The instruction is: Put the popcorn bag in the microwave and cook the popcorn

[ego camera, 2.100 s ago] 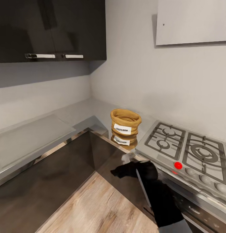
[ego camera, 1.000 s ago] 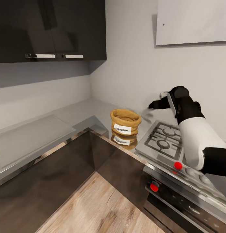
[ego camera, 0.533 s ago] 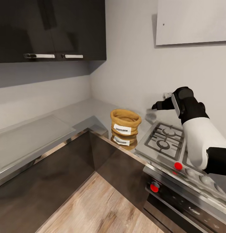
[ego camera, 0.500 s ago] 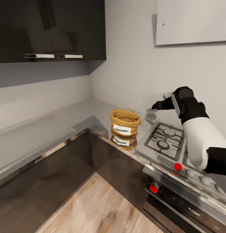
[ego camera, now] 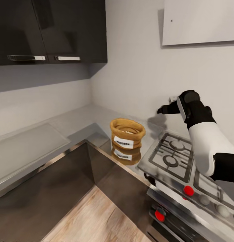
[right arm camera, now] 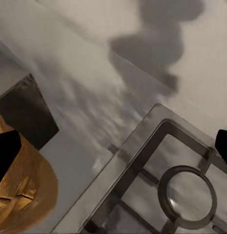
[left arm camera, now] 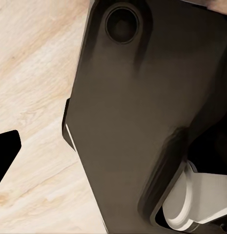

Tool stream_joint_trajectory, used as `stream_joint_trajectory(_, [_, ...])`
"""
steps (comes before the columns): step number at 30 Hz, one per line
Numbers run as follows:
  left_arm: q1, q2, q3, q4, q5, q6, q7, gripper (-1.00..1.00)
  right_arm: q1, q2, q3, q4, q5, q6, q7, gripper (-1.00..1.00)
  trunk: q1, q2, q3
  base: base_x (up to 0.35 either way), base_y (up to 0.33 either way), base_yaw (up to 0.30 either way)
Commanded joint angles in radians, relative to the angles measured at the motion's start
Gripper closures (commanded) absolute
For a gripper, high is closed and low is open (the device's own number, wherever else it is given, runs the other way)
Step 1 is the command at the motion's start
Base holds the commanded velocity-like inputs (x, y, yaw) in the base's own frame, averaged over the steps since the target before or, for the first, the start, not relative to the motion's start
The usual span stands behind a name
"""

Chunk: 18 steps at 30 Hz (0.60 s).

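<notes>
Tan-brown burlap forms the popcorn bag [ego camera: 127, 133], which stands upright on the grey reflective surface [ego camera: 80, 119] near its inner corner, just beside the steel gas hob [ego camera: 184, 158]. The bag's rim is rolled down and its white label faces the camera; its reflection lies in the steel directly below it. In the right wrist view the bag [right arm camera: 23, 195] sits at the picture's edge, apart from the hob's grate [right arm camera: 176, 180].

The right gripper [ego camera: 164, 109] is raised above the back of the surface, close to the grey wall [ego camera: 137, 67], beyond the bag and not touching it. It casts a shadow on the wall and worktop. Whether its jaws are parted or closed cannot be told; nothing is seen held in them.

The left wrist view shows a dark glossy panel [left arm camera: 137, 122] over the light wood floor [left arm camera: 35, 73]; one dark fingertip [left arm camera: 6, 151] enters at the edge, and the state of the left jaws cannot be told.

Dark upper cabinets [ego camera: 49, 30] hang over the corner.
</notes>
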Motion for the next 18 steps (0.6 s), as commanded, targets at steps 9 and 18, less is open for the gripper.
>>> stream_joint_trajectory(9, [0.000, 0.000, 0.002, 0.000, 0.001, -0.004, 0.002, -1.00, -0.001, 0.010, -0.001, -0.001, 0.008, 0.003, 0.011, -1.00, 0.000, -0.001, -0.001, 0.009, -0.001, 0.260])
stream_joint_trajectory(18, [0.000, 0.000, 0.002, 0.000, -0.001, -0.004, 0.002, -1.00, -0.001, 0.011, 0.000, -0.001, 0.005, 0.003, 0.019, -1.00, 0.000, -0.001, -0.001, 0.000, 0.000, 0.101])
